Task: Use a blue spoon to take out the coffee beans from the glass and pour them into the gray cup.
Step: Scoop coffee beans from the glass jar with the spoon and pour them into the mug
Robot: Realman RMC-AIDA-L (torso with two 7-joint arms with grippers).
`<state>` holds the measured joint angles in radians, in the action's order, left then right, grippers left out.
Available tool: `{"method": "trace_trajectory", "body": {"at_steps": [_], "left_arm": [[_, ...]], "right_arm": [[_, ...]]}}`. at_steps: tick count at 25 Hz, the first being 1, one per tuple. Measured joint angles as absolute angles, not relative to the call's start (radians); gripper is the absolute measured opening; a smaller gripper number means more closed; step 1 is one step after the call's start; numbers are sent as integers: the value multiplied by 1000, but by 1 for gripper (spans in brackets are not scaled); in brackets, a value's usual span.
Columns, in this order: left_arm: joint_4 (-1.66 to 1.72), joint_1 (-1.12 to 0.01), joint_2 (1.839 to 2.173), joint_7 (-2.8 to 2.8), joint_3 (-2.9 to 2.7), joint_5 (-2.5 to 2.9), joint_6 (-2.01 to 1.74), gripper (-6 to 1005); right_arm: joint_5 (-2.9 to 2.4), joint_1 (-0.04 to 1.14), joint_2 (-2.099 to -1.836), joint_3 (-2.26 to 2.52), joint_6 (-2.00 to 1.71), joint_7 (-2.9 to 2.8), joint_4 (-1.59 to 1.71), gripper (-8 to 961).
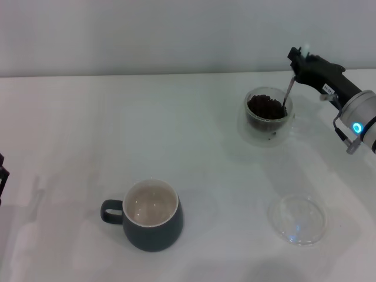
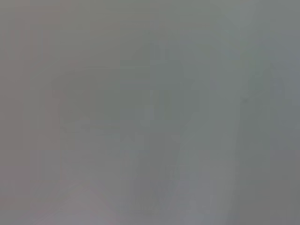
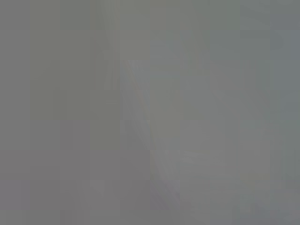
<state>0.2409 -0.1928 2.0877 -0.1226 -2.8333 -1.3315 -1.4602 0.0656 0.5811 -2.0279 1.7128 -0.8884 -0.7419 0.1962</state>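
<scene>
The spoon (image 1: 288,93) stands steeply in the glass (image 1: 269,116), its metal stem slanting up and to the right from the beans (image 1: 267,107) to the right gripper (image 1: 298,63). Its bowl end is down among the beans near the glass's right-hand rim; the pale handle end shows only as a small light spot at the top of the gripper. The gripper is clamped on the upper part of the spoon and hangs just above and to the right of the glass — its black fingers pinch the handle, with the arm running off toward the right edge of the head view, a blue ring light glowing on the wrist.

The glass sits on the white table (image 1: 117,117), toward the far right. It is upright and holds a dark heap of beans that fills most of its inner wall.

The cup (image 1: 151,214) stands well apart from the glass, nearer the robot and left of centre. It is upright, its handle pointing left, and its cream inside shows no beans.

A flat clear saucer (image 1: 298,218) lies on the table to the right of the cup and nearer the robot than the glass, touching neither.

The left arm is parked at the left edge of the head view — only a dark sliver of it shows, and whether its fingers are open cannot be told. Both wrist views are a blank grey blur.
</scene>
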Motion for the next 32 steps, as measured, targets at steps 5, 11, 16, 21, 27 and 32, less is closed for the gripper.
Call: {"method": "trace_trajectory", "body": {"at_steps": [5, 11, 16, 21, 27, 32], "left_arm": [[241, -189, 2085, -143, -2830, -1331, -1461, 774], [239, -187, 2085, -143, -2830, -1331, -1464, 773], [235, -188, 2083, -143, -2830, -1332, -1467, 773], [232, -191, 2083, -143, -2830, -1344, -1468, 774], [231, -191, 2083, -143, -2830, -1344, -1469, 774], [229, -190, 2082, -143, -2829, -1362, -1471, 774]], "right_arm": [[120, 578, -2028, 1712, -850, -807, 196, 151], [127, 579, -2028, 1718, -835, -858, 196, 151], [122, 574, -2028, 1737, -834, -929, 206, 151], [121, 573, -2028, 1753, -834, -984, 207, 151], [123, 574, -2028, 1758, -834, -1053, 208, 151], [126, 574, -2028, 1752, -834, -1108, 209, 151]]}}
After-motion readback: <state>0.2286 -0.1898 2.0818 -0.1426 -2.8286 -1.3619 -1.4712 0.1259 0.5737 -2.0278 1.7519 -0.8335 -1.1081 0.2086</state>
